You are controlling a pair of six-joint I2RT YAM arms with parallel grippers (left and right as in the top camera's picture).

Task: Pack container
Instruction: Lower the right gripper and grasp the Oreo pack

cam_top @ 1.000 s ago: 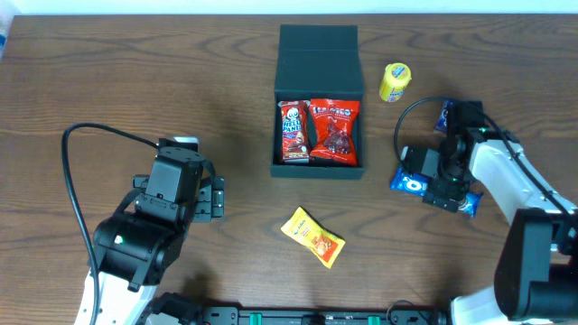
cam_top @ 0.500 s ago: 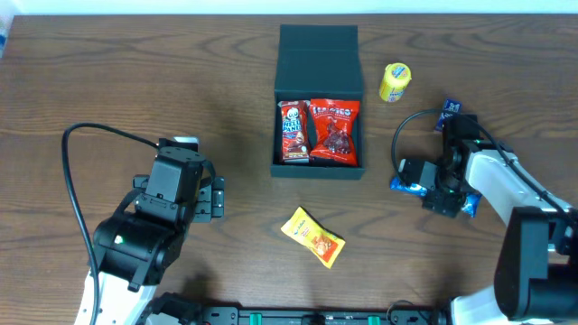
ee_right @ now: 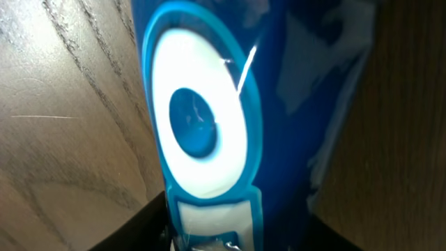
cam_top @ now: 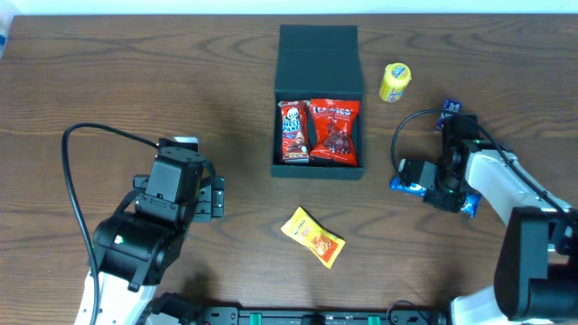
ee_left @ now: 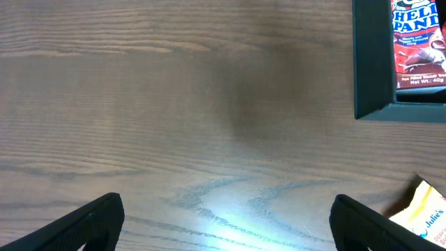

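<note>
Container (cam_top: 318, 54) sits on the bench near the middle of the far edge, its flap lid folded back toward that edge. Inside lie 2 packets side by side: a Hello Panda packet (cam_top: 292, 131) on the left and a red packet (cam_top: 334, 130) on the right. A yellow packet (cam_top: 312, 236) lies nearer the front edge, and a small yellow tub (cam_top: 395, 81) stands just right of the lid. The left gripper (ee_left: 233, 223) is released, its jaws wide above bare wood on the bench's left half. Near the right edge, the right gripper (cam_top: 442, 191) is grasping a blue packet (ee_right: 209, 125), fingers against its sides.
</note>
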